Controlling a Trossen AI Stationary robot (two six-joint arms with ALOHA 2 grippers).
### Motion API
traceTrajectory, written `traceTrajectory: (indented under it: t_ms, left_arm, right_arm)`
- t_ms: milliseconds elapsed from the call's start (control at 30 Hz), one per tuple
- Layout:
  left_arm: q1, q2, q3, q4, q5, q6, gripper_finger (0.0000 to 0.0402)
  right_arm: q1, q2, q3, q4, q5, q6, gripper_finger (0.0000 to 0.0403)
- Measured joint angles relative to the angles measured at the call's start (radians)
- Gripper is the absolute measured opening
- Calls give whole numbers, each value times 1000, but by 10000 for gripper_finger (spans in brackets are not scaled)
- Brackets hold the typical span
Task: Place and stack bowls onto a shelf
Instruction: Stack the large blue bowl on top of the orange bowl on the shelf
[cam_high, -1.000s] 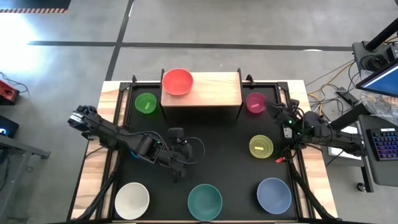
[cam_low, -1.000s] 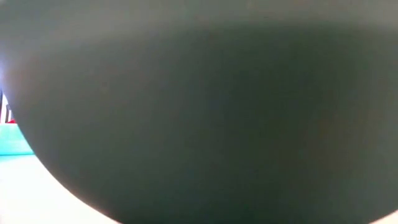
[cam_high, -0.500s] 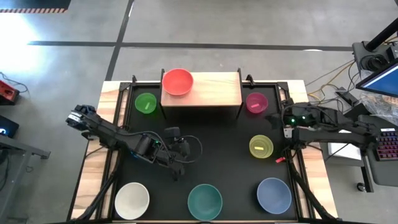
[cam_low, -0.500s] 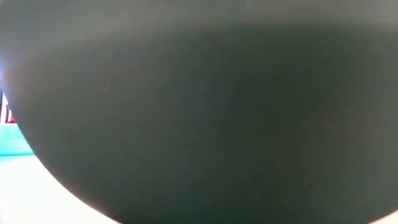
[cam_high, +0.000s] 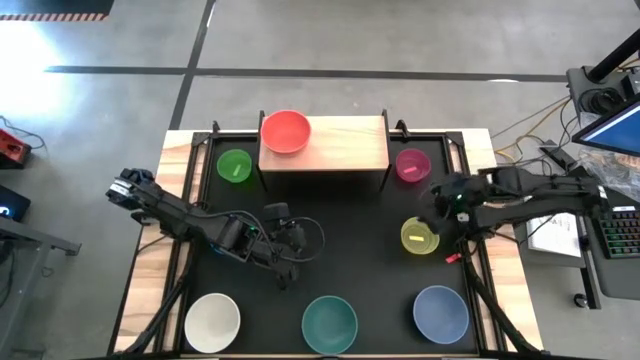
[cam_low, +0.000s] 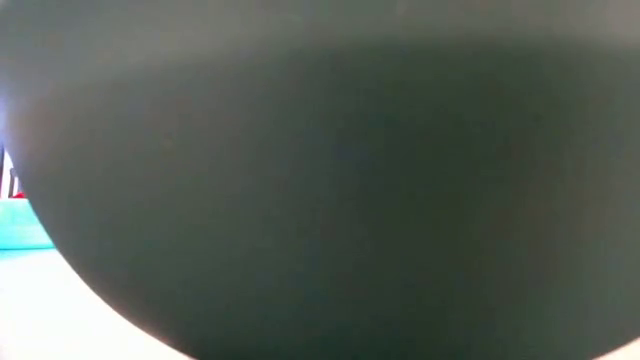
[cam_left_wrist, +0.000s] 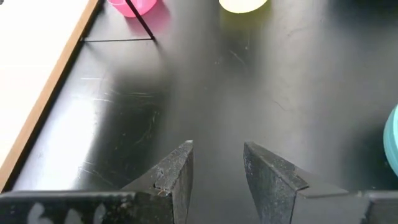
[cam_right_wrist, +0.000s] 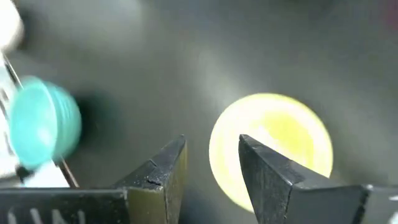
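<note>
The light-wood shelf (cam_high: 335, 145) stands at the table's far edge with the red bowl (cam_high: 285, 131) on its left end. On the black tabletop rest the green (cam_high: 235, 165), pink (cam_high: 411, 164), yellow (cam_high: 419, 237), cream white (cam_high: 212, 322), teal (cam_high: 329, 324) and slate blue (cam_high: 441, 313) bowls. The small blue bowl is out of view. My right gripper (cam_high: 434, 212) (cam_right_wrist: 212, 146) hovers open over the yellow bowl (cam_right_wrist: 273, 146), at its far-right rim. My left gripper (cam_high: 298, 243) (cam_left_wrist: 217, 149) waits open over bare table, left of centre.
A dark rounded surface (cam_low: 320, 180) close to the lens fills the low view. The left wrist view shows the shelf's board (cam_left_wrist: 37, 74) and a black leg (cam_left_wrist: 142, 23). Bare tabletop (cam_high: 350, 235) lies between the two grippers. Cables and a desk with a keyboard stand past the right edge.
My right arm has swung in from the table's right edge toward the left and now stands over the yellow bowl. No bowl has moved.
</note>
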Motion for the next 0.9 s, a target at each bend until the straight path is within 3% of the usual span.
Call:
traceTrajectory:
  t_ms: [500,667,900]
  left_arm:
    - [4,0,-1,21,-20,7,123]
    - [4,0,-2,28,-21,8,123]
    - [3,8,-2,55,-20,10,123]
  right_arm:
    - [497,176,-1,64,-9,329,105]
    - [599,255,0,91,-7,458,106]
    - [688,352,10,91,-66,480,140]
